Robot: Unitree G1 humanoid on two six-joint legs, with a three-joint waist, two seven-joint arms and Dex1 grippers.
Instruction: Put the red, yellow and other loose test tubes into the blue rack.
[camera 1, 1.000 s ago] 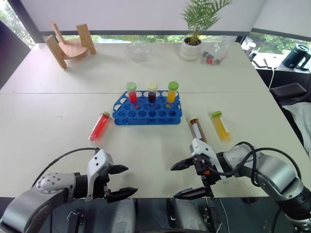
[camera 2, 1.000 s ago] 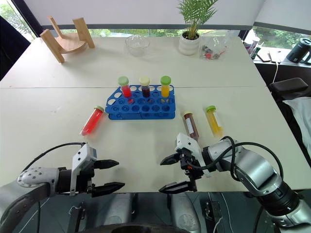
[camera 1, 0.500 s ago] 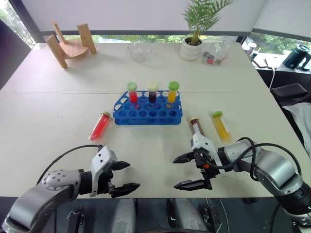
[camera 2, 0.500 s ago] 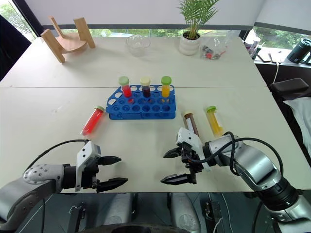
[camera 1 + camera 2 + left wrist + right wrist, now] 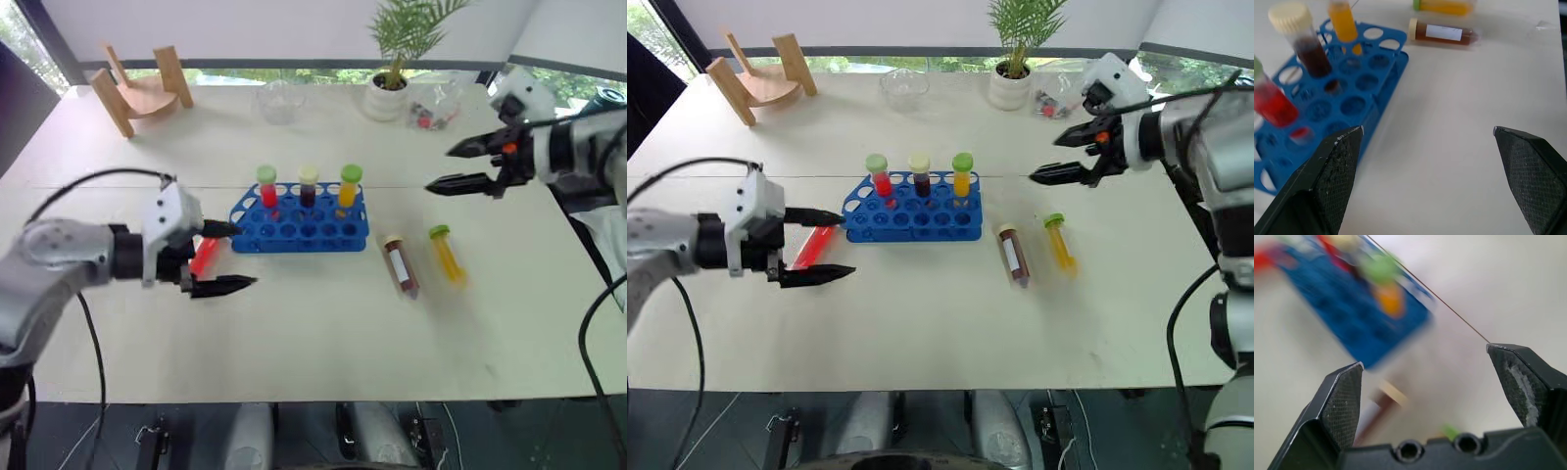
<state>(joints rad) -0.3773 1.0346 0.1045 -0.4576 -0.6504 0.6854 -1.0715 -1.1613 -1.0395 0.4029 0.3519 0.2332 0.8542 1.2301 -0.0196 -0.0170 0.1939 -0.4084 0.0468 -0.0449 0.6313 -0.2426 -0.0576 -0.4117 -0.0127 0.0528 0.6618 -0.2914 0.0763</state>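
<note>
Left claw [image 5: 222,257] spread wide, empty, in the air near the red tube [image 5: 203,257] lying on the desk [image 5: 294,343] just beside the rack [image 5: 299,227]. Right claw [image 5: 1060,157] also wide, empty, high above the yellow tube [image 5: 447,257] and brown tube [image 5: 400,266], both lying right of the rack. My worry: closing left so near the rack could knock it, toppling the three tubes standing inside; a round tube may also roll from a skewed pinch.
</note>
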